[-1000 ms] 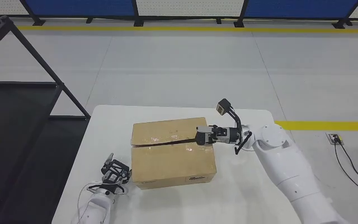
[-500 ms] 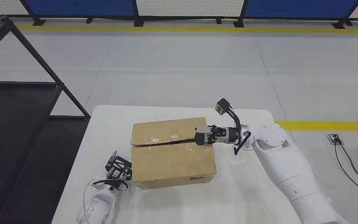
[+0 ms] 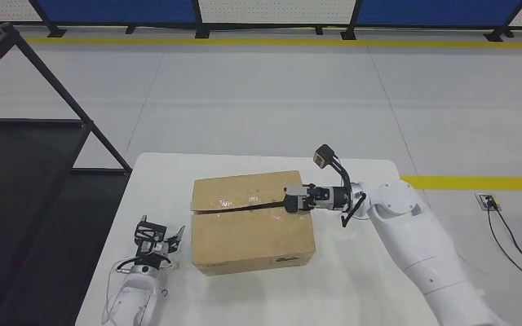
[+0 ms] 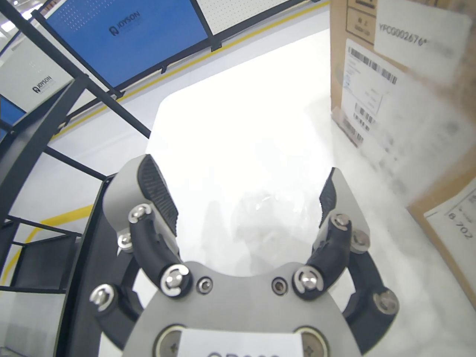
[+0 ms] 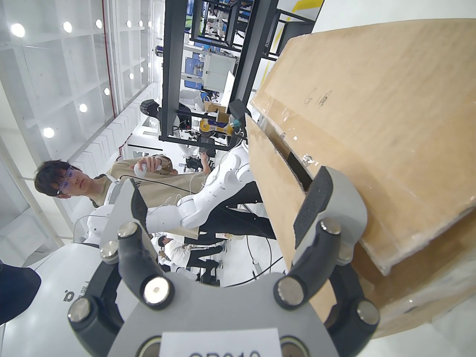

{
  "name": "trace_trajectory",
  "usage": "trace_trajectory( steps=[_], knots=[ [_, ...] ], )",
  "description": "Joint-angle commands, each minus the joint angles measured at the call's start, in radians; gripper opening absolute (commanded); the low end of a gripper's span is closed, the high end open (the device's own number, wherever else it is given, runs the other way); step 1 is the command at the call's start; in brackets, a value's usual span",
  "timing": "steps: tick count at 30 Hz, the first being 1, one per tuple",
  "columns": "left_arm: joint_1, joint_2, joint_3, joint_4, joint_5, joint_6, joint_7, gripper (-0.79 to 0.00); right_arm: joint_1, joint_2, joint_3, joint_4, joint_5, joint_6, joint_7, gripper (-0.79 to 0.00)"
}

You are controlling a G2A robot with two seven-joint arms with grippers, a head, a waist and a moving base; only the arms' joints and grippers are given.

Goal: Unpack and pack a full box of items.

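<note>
The left gripper [image 3: 155,236] hangs low over the near corner of the bench [image 3: 351,277]. Its fingers [image 4: 156,187] are released and spread wide, with nothing between the pads. Directly beyond the fingertips lies bare white bench surface [image 4: 241,113]. The cardboard box [image 3: 253,232] stands on the bench just beside these fingers, to their inner side and clear of them. The box side facing them carries several white labels [image 4: 420,31]. The box sits upright at mid-bench with its two top flaps folded down. A narrow dark slit [image 5: 293,165] is open along the seam between the flaps. The right gripper [image 3: 288,200] is at the end of this seam, on the box edge opposite the left gripper. Its fingers are likewise released and hold nothing. One finger [image 5: 316,202] lies against the box top [image 5: 372,113] at the end of the slit. The other finger [image 5: 130,202] stands apart from it, off the cardboard. Whether a flap edge sits between the two fingers cannot be told. To the left of the left gripper, past the bench edge, stands a black frame rack [image 4: 48,120] on the floor.
</note>
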Motion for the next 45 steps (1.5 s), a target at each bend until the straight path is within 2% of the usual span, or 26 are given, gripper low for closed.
trace_trajectory(
  steps=[1, 6, 9, 14, 20, 24, 37, 45],
  knots=[
    [0.017, 0.002, -0.018, -0.013, -0.006, -0.009, 0.004, 0.0, 0.002, -0.001, -0.001, 0.001, 0.001, 0.0, 0.003, 0.0],
    [0.072, 0.016, -0.027, -0.053, 0.076, -0.158, 0.056, 0.0, 0.006, -0.002, -0.005, 0.006, 0.003, -0.002, 0.007, 0.0],
    [0.085, 0.02, -0.023, -0.062, 0.136, -0.165, 0.057, 0.0, 0.009, -0.003, -0.007, 0.009, 0.006, -0.004, 0.01, 0.0],
    [0.063, 0.016, 0.0, -0.056, 0.16, -0.172, 0.025, 0.0, 0.012, -0.004, -0.009, 0.016, 0.008, -0.006, 0.01, 0.0],
    [0.005, 0.003, 0.036, -0.007, 0.148, -0.138, -0.019, 0.0, 0.014, -0.005, -0.01, 0.02, 0.01, -0.005, 0.011, 0.0],
    [-0.03, -0.01, 0.056, 0.031, 0.134, -0.057, -0.026, 0.0, 0.016, -0.005, -0.011, 0.018, 0.008, -0.006, 0.014, 0.0],
    [-0.023, -0.039, 0.03, 0.041, -0.051, 0.102, 0.08, 0.0, 0.029, -0.009, -0.021, 0.017, 0.008, -0.002, 0.017, 0.0],
    [-0.043, -0.049, 0.051, 0.05, -0.069, 0.063, 0.078, 0.0, 0.037, -0.013, -0.026, 0.037, 0.013, -0.003, 0.022, 0.0]
  ],
)
